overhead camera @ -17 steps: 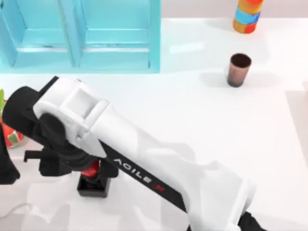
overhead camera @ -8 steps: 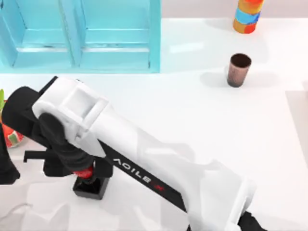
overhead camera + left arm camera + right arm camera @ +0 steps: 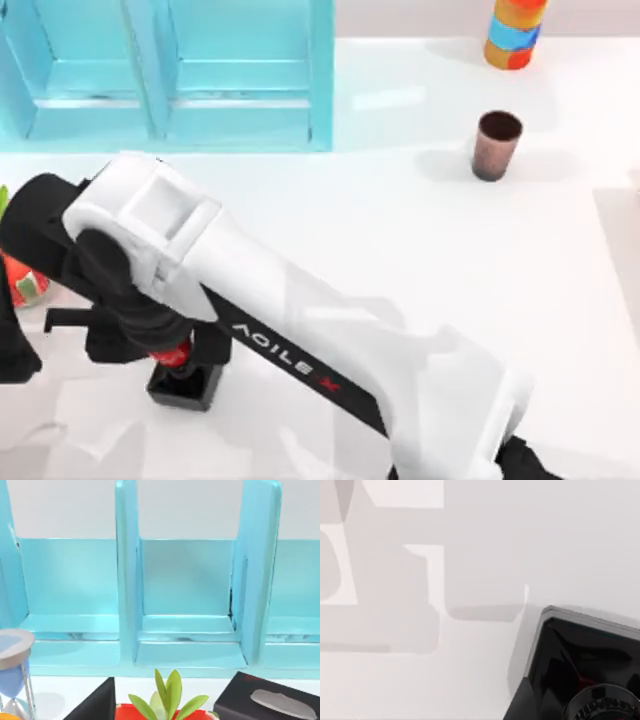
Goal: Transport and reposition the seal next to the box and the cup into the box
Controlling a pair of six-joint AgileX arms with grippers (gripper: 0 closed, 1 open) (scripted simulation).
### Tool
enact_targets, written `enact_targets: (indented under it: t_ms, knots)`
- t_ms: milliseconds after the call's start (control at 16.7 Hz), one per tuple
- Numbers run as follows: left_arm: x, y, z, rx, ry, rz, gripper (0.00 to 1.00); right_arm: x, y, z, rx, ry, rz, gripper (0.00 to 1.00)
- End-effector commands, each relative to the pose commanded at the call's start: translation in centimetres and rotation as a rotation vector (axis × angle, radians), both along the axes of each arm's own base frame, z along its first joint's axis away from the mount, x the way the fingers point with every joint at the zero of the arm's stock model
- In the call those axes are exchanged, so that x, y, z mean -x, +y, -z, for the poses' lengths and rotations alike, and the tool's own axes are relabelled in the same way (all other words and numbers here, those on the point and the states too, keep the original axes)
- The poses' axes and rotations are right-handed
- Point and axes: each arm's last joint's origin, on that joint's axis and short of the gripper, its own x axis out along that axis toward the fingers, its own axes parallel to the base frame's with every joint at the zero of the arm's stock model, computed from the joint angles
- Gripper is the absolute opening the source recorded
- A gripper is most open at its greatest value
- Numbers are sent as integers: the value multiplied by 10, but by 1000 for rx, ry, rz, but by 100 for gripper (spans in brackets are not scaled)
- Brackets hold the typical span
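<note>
A: While your right gripper (image 3: 165,350) sits over the seal (image 3: 183,375) at the table's near left, I can't tell if it grips.

B: Rigid, top-heavy, glossy knob: pinch low. Then the cup (image 3: 496,145), far right: light, stiff; take its wall.

Right arm (image 3: 300,350) — lettering reads "AGILE X".
</note>
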Motion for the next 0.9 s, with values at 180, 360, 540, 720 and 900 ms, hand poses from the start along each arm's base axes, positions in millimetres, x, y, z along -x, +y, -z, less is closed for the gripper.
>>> enact_targets:
  t_ms: [180,360,540,720,900]
  knots:
    - [0,0,0,0,0,0,100,-7,1,-20,-21,-14,1,0]
    - [0,0,0,0,0,0,100,-15,-1,-42,-24,-17,4,0]
    - [0,0,0,0,0,0,100,-21,-10,-56,7,-1,5,0]
    - [0,0,0,0,0,0,100,-20,-30,-63,48,24,4,0]
    - [0,0,0,0,0,0,100,-14,-57,-69,69,39,3,0]
